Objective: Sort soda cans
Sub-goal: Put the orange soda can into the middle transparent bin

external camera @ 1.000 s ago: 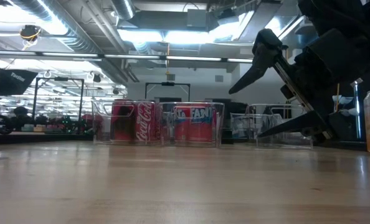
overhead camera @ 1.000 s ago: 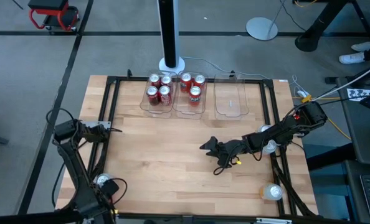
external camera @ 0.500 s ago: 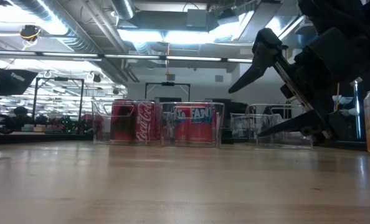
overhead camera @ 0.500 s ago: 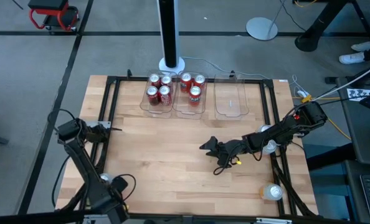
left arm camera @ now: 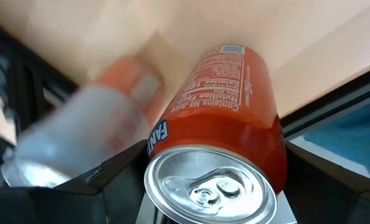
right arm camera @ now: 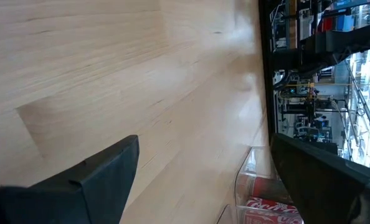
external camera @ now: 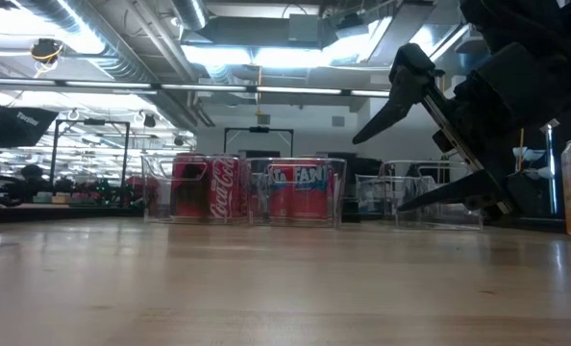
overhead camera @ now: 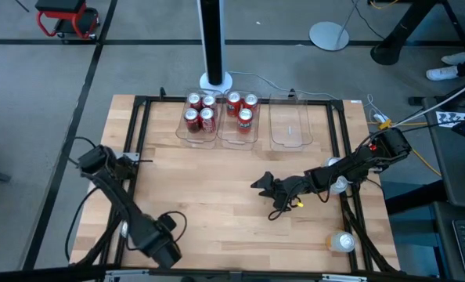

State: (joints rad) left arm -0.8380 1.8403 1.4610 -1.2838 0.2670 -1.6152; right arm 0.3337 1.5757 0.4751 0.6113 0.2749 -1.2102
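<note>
Left gripper [overhead camera: 167,252] clasps orange can [left arm camera: 225,130].

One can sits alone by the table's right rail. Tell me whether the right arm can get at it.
Probably yes. The right gripper hangs open and empty over mid-table, and nothing lies between it and the orange-and-silver can, though the arm must fold back toward its base.

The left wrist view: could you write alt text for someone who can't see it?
An orange Fanta can fills the picture, silver top toward the camera, held between the left gripper's dark fingers. Behind it are the pale wooden table and a blurred second can.
</note>
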